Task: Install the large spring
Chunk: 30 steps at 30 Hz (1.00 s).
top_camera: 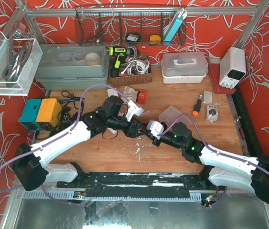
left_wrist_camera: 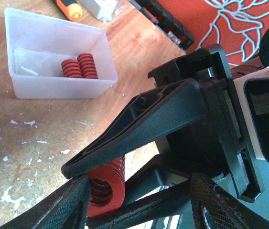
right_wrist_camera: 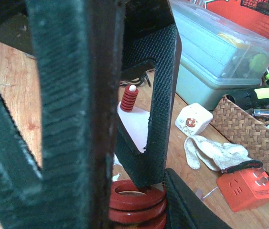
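Observation:
The large red spring (left_wrist_camera: 106,183) is clamped between the black fingers (left_wrist_camera: 148,124) of my right gripper (top_camera: 149,132) at the table's middle. In the right wrist view the spring (right_wrist_camera: 136,205) sits low between the fingers of that gripper (right_wrist_camera: 134,193). My left gripper (top_camera: 136,128) meets it tip to tip. Its textured pads (left_wrist_camera: 69,205) stand wide apart, and the left pad touches the spring. A white part (right_wrist_camera: 136,124) carrying a small red spring on a peg (right_wrist_camera: 129,98) shows behind the fingers. I cannot tell what holds it.
A clear tub (left_wrist_camera: 34,90) holding two red springs (left_wrist_camera: 79,67) stands just beyond the grippers. An orange screwdriver (top_camera: 197,106) lies to the right. A white cube (right_wrist_camera: 194,119), a glove (right_wrist_camera: 215,152), a red plug (right_wrist_camera: 249,188), a wicker basket (right_wrist_camera: 253,129) and a teal bin (right_wrist_camera: 220,57) lie behind.

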Tool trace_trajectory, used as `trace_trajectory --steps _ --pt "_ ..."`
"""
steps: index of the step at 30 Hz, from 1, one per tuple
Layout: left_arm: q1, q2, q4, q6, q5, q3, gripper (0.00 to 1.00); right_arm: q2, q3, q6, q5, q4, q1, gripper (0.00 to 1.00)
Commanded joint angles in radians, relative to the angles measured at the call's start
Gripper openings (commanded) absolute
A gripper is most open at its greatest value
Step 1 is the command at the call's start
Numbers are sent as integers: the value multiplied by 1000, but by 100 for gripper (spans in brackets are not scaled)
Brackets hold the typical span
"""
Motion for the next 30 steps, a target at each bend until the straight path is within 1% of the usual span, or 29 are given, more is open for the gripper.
trace_trajectory --steps 1,5,9,12,16,19,21,24,27,30 --pt "-5 21 -68 24 -81 31 60 -9 0 -36 -17 73 25 0" --pt "-5 4 -58 21 -78 26 58 -10 -1 -47 -11 70 31 0" --pt "-5 11 -95 16 -148 39 58 -20 -6 -54 -17 71 34 0" --pt "-5 19 -93 11 -120 36 58 -19 -6 -58 -18 73 37 0" --pt "-5 20 -107 6 -154 41 57 -20 -6 -62 -9 69 40 0" --pt "-5 26 -103 3 -118 39 60 -18 -5 -67 -3 65 42 0" --pt "-5 40 -120 -1 -132 48 62 -15 -3 -71 3 65 45 0" --pt "-5 51 -108 8 -45 46 64 -14 -2 -71 8 61 47 0" --pt "-5 46 -76 -9 22 32 61 -8 0 -71 27 60 48 0" --pt "-5 35 -72 -12 24 18 57 -8 0 -71 58 60 48 0"
